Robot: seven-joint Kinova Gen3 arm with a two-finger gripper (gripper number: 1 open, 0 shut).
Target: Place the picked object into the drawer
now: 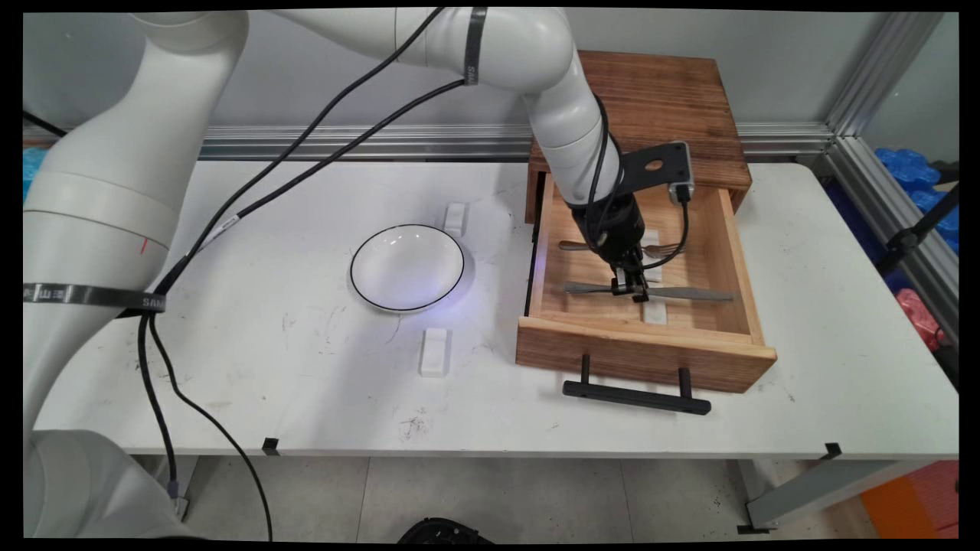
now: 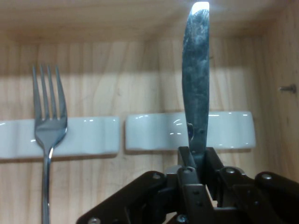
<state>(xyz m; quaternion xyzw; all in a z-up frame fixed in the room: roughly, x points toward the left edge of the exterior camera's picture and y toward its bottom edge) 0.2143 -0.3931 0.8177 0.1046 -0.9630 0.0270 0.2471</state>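
Inside the open drawer (image 1: pixel 754 306), the gripper (image 1: pixel 632 289) pinches a knife (image 1: pixel 689 294) just above its rest — fork (image 1: pixel 664 249) beyond, bowl (image 1: pixel 360 268) left, empty.

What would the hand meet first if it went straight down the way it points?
The hand already grips the knife; below it, probably a white rest, then the drawer floor.

White table (image 1: pixel 689 428) w/ bowl (image 1: pixel 407 268), two white rests (image 1: pixel 434 352), open wooden drawer box (image 1: pixel 651 229).
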